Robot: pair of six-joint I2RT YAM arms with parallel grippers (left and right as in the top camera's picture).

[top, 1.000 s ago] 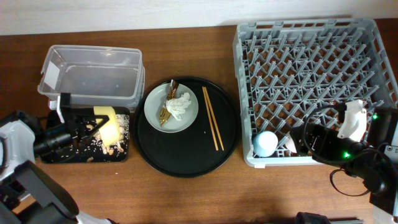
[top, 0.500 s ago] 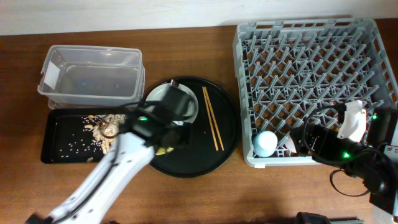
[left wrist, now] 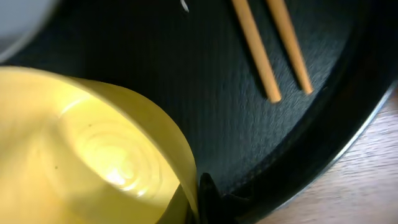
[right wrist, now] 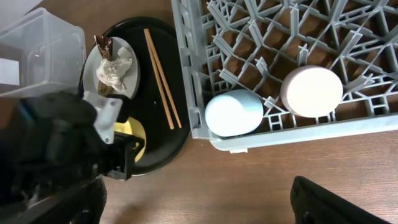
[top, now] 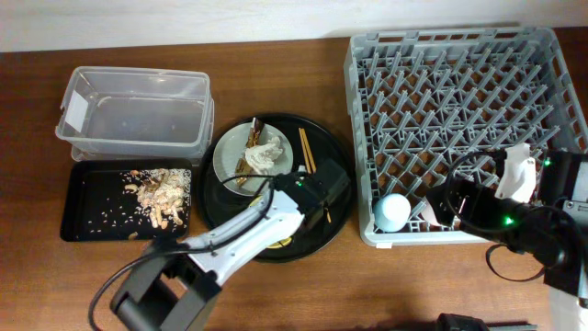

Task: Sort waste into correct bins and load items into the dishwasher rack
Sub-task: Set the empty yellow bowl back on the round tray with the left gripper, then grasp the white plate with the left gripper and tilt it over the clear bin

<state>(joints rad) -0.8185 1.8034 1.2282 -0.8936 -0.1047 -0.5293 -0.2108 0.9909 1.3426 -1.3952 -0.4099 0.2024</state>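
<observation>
Left arm has swung off the plate (top: pixel 228 158) since half a second ago and now ends over the lower right of the round black tray (top: pixel 333 156). That puts the pale grey plate back in plain sight, with the crumpled white tissue (top: pixel 267 153) and the brown-gold wrapper strip (top: pixel 256 129) on it, while the lower ends of the thin wooden chopsticks (top: pixel 304 147) slip under the arm. Crumbly golden food scraps (top: pixel 156 188) lie scattered in the shallow black tray (top: pixel 87 207) same as before, and the clear tub (top: pixel 138 115) behind it, see-through plastic with rounded corners, hasn't budged. From overhead you barely get the small yellow bowl (right wrist: pixel 132 140). The right wrist view shows it under the left gripper (right wrist: pixel 123 154), just below the plate and left of the chopsticks. The left wrist view adds the close-up: glossy yellow inside with faint rings and a dark finger against the outer wall, so that pincer is clamped on the bowl, over the finely grained matte tray. Can't tell if the bowl touches it. The right gripper (right wrist: pixel 199 186) has its fingers spread wide with nothing between them, over the near part of the grey rack. The same view shows the light blue cup (right wrist: pixel 233 113) and the pink cup (right wrist: pixel 311 91) side by side in the near left corner of the grey peg-grid rack (right wrist: pixel 298 132).
</observation>
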